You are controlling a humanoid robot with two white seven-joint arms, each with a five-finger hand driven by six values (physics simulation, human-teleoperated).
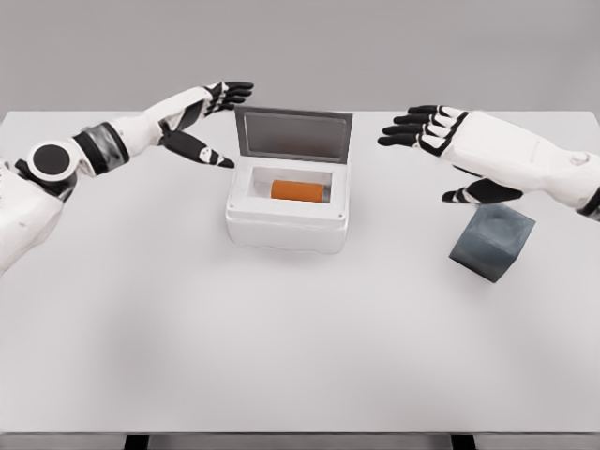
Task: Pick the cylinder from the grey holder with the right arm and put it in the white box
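Observation:
An orange cylinder [299,191] lies on its side inside the white box [285,228], whose grey lid [292,134] stands raised at the back. The grey holder [492,242] sits to the right of the box with nothing visible in it. My right hand [433,150] hovers between the box and the holder, above the table, fingers spread and holding nothing. My left hand [214,120] is held out to the left of the lid, also open, close to the lid's left edge but apart from it.
Everything rests on a white table [281,356] that fills most of the view. A grey wall lies behind its far edge. The box stands slightly left of the table's middle.

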